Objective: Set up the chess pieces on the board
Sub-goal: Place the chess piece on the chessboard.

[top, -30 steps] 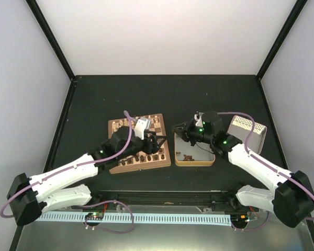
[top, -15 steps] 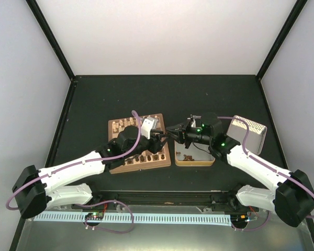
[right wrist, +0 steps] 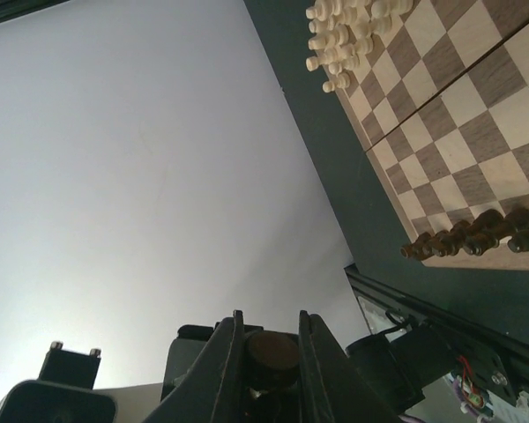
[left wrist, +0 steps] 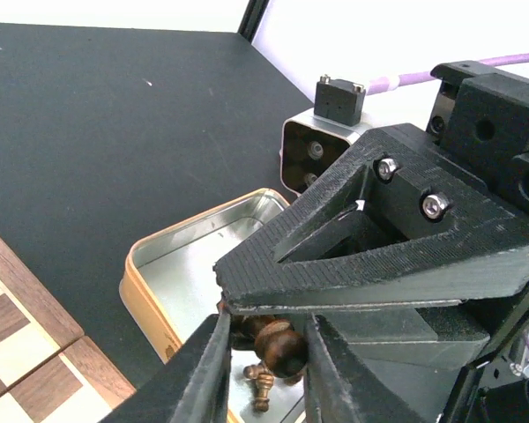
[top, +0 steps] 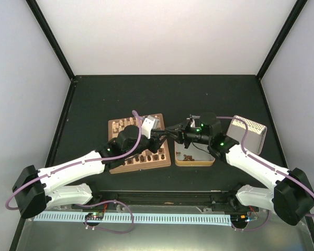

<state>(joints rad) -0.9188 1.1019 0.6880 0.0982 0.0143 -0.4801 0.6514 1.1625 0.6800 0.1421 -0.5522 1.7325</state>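
Observation:
Above the gap between the board and the open tin, my two grippers meet tip to tip. My right gripper is shut on a dark brown chess piece, whose round base faces the camera. In the left wrist view that piece pokes out from under the right fingers. My left gripper straddles its head: one pad touches it, and a slit shows at the other. More dark pieces line the board's near edge.
Cream pieces crowd the board's far left corner. Loose dark pieces lie in the tin. The tin's lid leans at the right. Black frame posts bound the mat.
My left gripper swung right off the board to meet the right gripper, and its jaws narrowed around the piece. My right gripper moved left from over the tin with the piece.

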